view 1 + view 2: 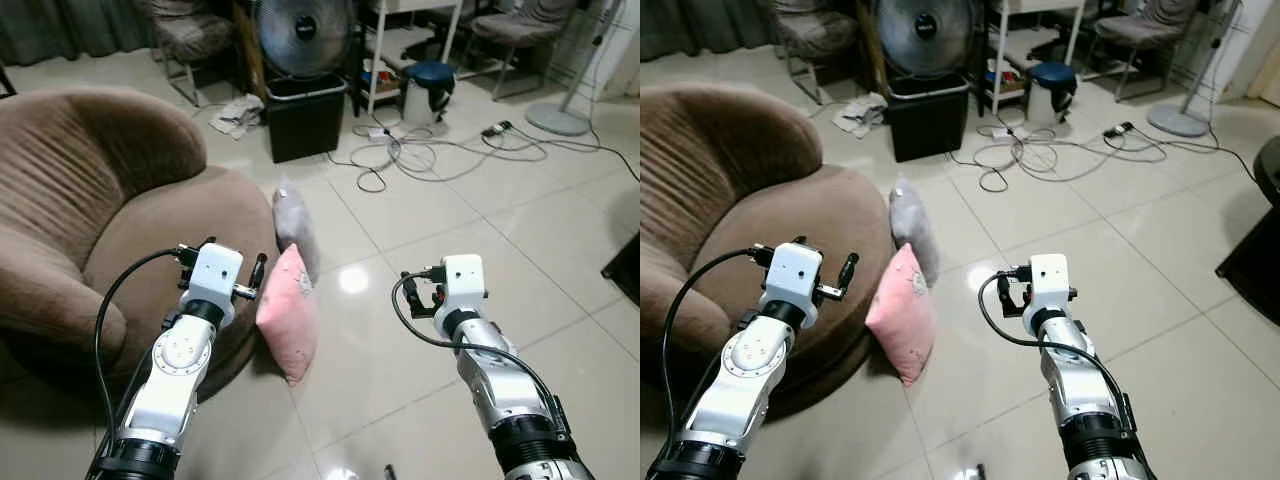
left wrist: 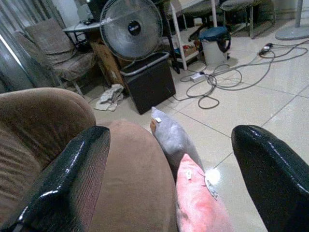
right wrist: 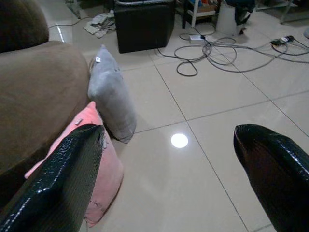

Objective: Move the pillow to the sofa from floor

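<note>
Pink pillow (image 1: pixel 287 312) found standing on edge on the tiled floor (image 1: pixel 450 210), lower centre of frame, leaning against the front of the brown sofa (image 1: pixel 90 200). Grey pillow (image 1: pixel 296 228) just behind it, likewise propped. Judged light, soft, compressible, not fragile; fabric unlikely to slip. Best taken at the upper edge or a corner, pinched deep. Small white tags noted on both pillows; no writing legible. Left gripper (image 1: pixel 262 270) raised beside the pink pillow, fingers spread, holding nothing. Right gripper (image 3: pixel 169 169) over bare floor, fingers spread, likewise holding nothing.
</note>
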Controlling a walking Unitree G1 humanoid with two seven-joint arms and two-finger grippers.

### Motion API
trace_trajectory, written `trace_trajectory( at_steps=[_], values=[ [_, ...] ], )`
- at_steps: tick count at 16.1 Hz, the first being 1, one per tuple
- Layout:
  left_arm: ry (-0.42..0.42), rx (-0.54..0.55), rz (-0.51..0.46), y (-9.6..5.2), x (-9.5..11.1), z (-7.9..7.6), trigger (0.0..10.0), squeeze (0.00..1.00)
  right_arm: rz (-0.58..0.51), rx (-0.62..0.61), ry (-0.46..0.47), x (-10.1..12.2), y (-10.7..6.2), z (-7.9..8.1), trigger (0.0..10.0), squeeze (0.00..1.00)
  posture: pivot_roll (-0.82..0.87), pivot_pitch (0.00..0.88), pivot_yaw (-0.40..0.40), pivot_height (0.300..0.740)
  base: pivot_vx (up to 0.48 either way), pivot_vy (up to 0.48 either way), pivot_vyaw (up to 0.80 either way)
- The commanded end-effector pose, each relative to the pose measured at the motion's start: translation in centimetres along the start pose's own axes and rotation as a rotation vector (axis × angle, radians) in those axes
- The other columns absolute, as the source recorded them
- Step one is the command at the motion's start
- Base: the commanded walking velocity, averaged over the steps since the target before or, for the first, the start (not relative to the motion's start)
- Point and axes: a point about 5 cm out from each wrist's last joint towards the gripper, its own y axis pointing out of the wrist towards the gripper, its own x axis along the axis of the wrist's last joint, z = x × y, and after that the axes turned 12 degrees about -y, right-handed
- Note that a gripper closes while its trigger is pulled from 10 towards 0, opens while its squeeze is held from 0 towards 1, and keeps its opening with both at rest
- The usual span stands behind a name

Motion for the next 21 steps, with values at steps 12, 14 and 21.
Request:
trace_trajectory(
  at_steps=[12,14,21],
  values=[
    [0.000,0.004,0.027,-0.50,-1.18,0.61,10.0,0.00,0.007,0.017,-0.033,-0.07,0.10,-0.13,10.0,0.00,0.03,0.000,-0.001,0.740,0.297,0.000,-0.12],
    [0.000,0.003,0.026,-0.51,-1.23,0.57,10.0,0.00,0.008,0.020,-0.036,-0.10,0.12,-0.11,10.0,0.00,0.04,0.000,-0.005,0.740,0.300,0.000,0.00],
    [0.002,-0.005,0.030,-0.55,-1.39,0.43,10.0,0.00,0.008,0.028,-0.037,-0.13,0.15,-0.01,10.0,0.00,0.04,0.000,-0.005,0.740,0.298,0.000,-0.13]
  ],
)
